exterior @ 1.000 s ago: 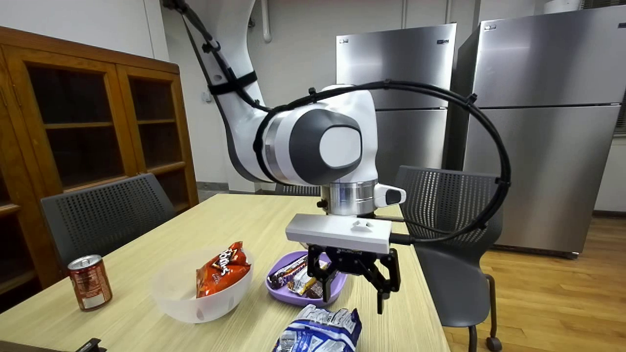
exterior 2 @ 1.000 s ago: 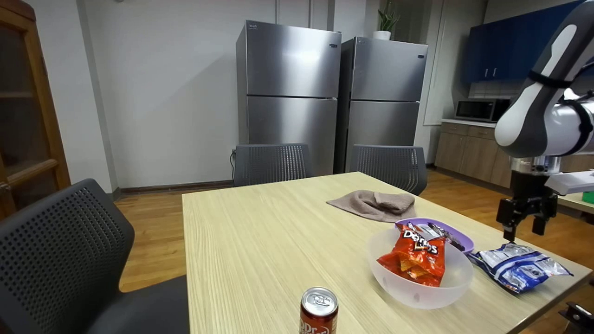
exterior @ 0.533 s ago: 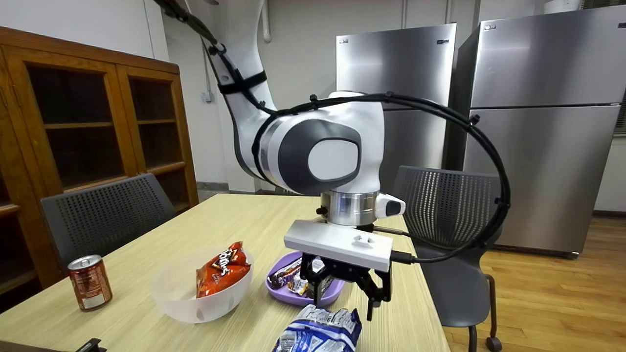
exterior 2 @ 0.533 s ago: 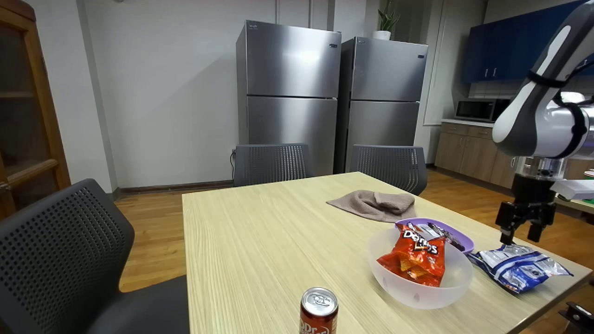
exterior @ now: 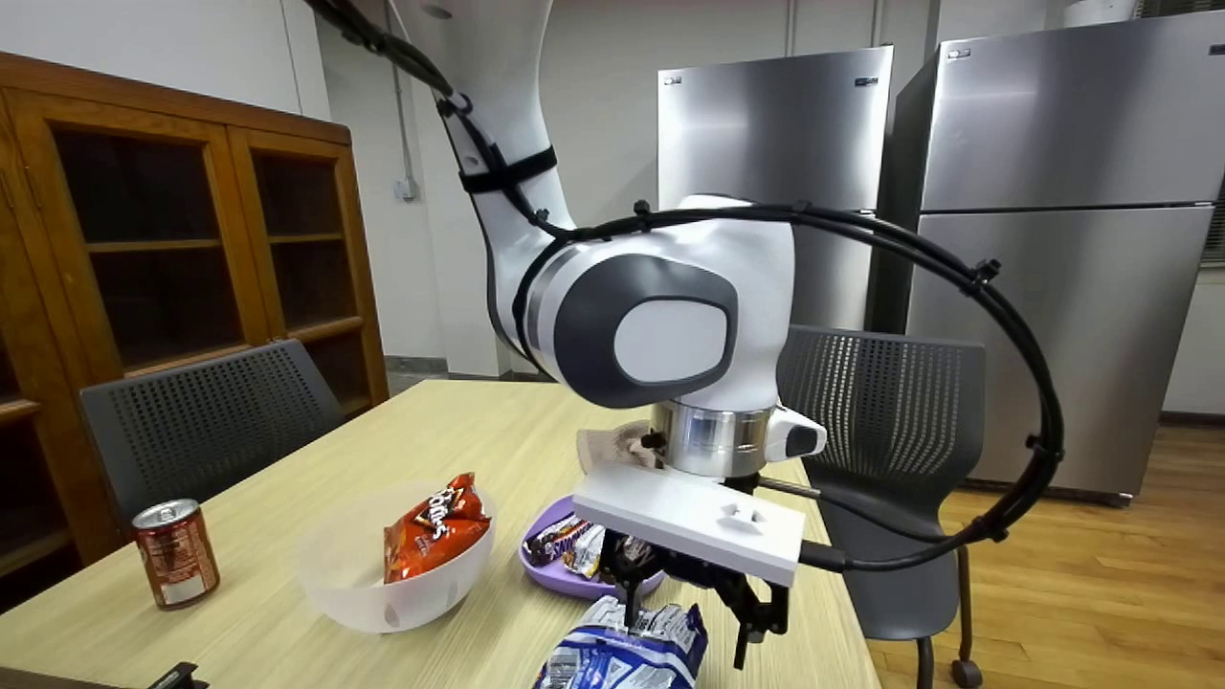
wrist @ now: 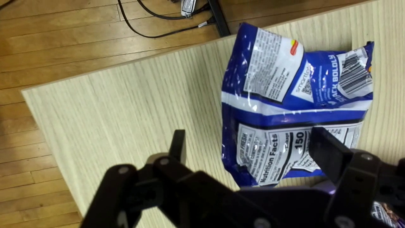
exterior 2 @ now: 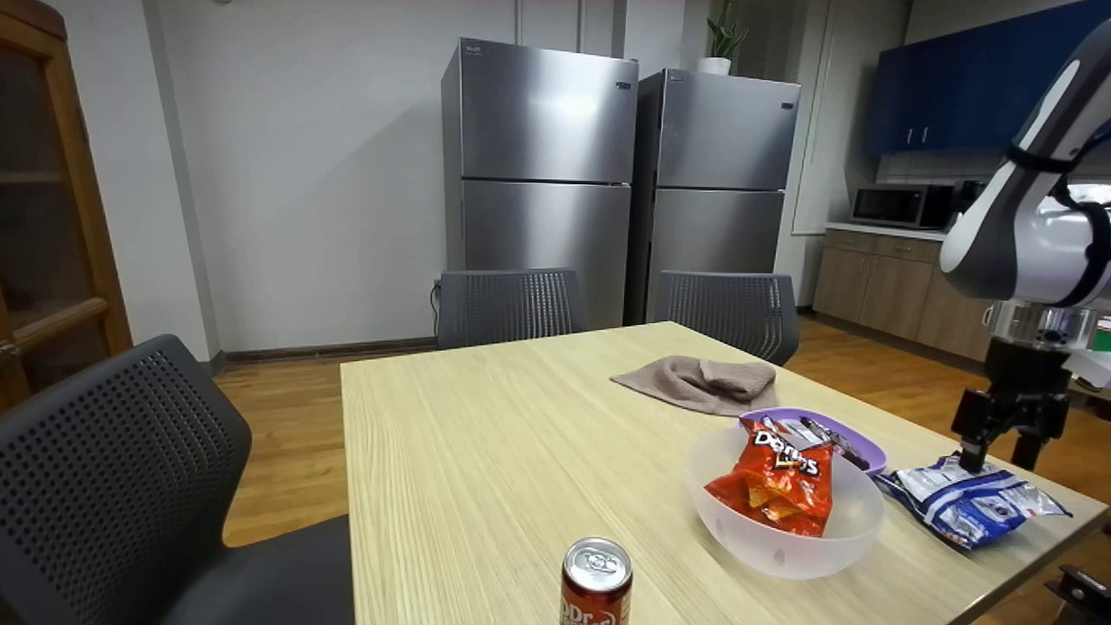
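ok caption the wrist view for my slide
Open black fingers over a pale table, one partly hiding a blue snack bag.

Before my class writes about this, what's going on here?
A robot arm has its open gripper at a blue snack bag on the table, gripping nothing. One finger is over the bag, whether touching I can't tell; the other is beside it. A Doritos bag sits in a frosted bowl, wrapped bars lie in a purple dish, and a soda can stands upright.
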### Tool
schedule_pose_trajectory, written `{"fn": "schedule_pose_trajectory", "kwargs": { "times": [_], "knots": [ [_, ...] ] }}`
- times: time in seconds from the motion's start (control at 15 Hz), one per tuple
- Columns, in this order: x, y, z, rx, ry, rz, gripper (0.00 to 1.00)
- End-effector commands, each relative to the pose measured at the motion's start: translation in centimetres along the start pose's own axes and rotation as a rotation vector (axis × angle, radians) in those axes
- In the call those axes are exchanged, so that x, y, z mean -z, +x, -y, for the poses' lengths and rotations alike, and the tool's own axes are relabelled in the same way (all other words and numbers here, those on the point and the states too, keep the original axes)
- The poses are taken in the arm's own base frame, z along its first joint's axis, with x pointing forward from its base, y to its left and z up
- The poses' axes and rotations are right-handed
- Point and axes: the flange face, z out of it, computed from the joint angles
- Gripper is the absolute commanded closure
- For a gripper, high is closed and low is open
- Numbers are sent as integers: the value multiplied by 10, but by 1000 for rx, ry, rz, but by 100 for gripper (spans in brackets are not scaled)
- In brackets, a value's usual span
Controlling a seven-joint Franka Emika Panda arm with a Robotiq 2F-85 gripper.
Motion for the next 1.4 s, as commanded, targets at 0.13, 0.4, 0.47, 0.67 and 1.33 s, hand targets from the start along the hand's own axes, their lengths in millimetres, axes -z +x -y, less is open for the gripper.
{"fn": "schedule_pose_trajectory", "kwargs": {
  "times": [0.13,0.4,0.47,0.67,1.33],
  "knots": [
    [-9,3,2,23,43,10,0],
    [-15,6,6,16,67,6,0],
    [-16,6,7,12,71,6,0],
    [-19,6,6,-2,77,4,0],
    [-23,10,5,-12,83,11,81]
  ]
}}
